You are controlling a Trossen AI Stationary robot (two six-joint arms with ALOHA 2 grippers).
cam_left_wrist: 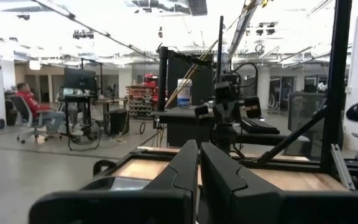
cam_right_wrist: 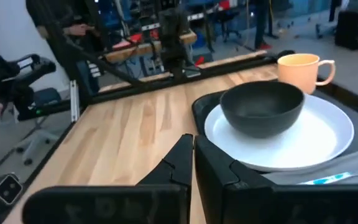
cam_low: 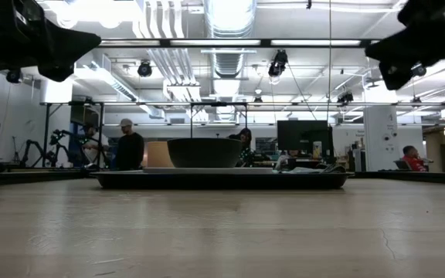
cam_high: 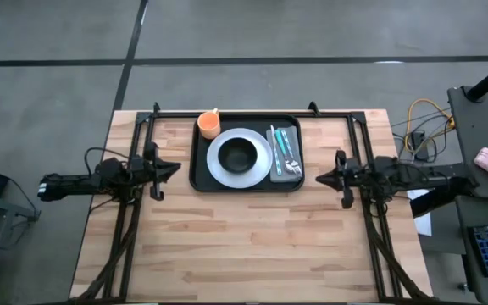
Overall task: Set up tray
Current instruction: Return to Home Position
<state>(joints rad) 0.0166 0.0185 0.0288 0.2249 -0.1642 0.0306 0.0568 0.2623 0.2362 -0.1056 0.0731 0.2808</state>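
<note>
Your wooden surface (cam_high: 244,246) stands in an open workshop. The low view and left wrist view show people (cam_low: 130,147) seated beyond it. The tray (cam_high: 200,180) lies centred between the arms. It carries a plate (cam_high: 219,167), bowl (cam_high: 240,155), cup (cam_high: 208,125) and cutlery (cam_high: 286,157). The left tool (cam_high: 174,168) and right tool (cam_high: 320,179) flank the tray, both closed and empty.

Cutlery (cam_high: 285,156) on napkin (cam_high: 297,134): separate pieces can be made out. Tray (cam_right_wrist: 199,104): cut off by the right wrist view's edge.
</note>
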